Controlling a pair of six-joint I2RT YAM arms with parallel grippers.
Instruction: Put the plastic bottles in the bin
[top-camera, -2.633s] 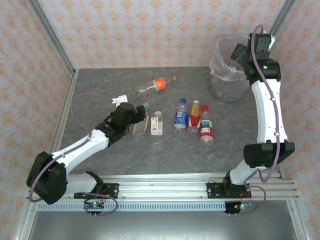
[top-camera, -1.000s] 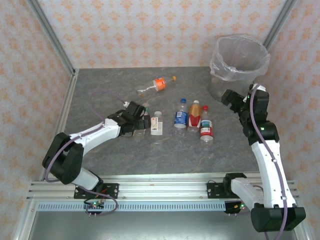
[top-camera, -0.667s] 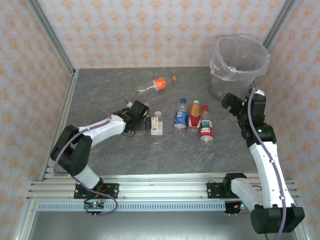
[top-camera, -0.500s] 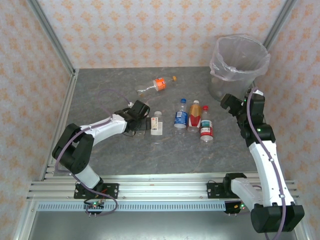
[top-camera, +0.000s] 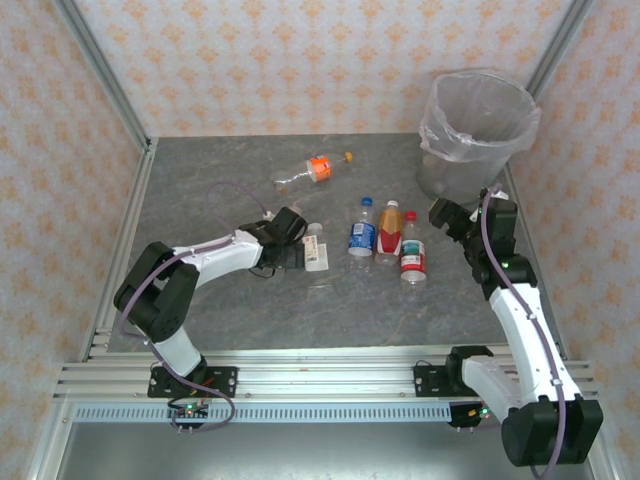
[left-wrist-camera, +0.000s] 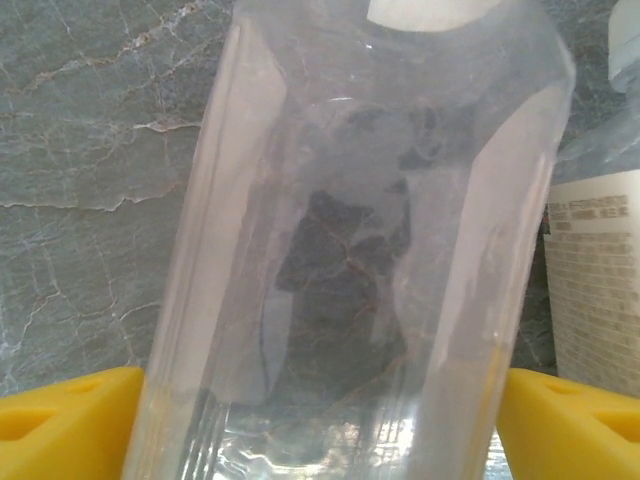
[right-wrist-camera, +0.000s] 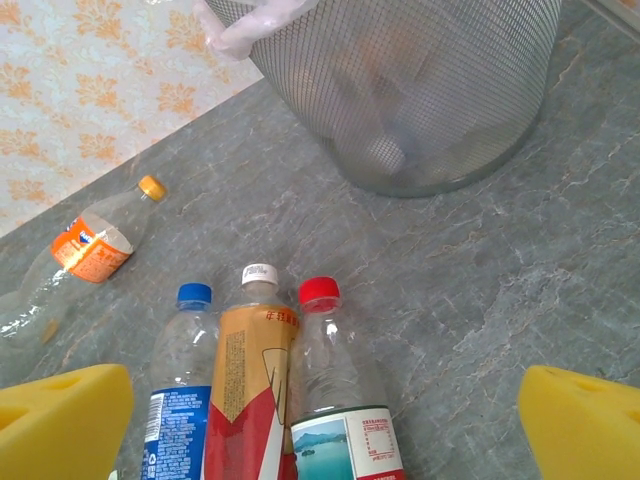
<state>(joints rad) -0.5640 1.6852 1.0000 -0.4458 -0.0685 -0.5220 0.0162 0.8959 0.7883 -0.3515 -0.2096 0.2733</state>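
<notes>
Marble table (top-camera: 196, 190), clear bottle (left-wrist-camera: 352, 250) cropped

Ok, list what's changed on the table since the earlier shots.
The right gripper, open, left the bin and swung down toward the red-capped bottle. The left gripper slid forward and closed on the clear bottle. The other bottles lie where they were.

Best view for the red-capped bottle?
Right wrist: the red-capped bottle is close, cap and label sharp, base cut off. Top external has the red-capped bottle whole but small.
</notes>
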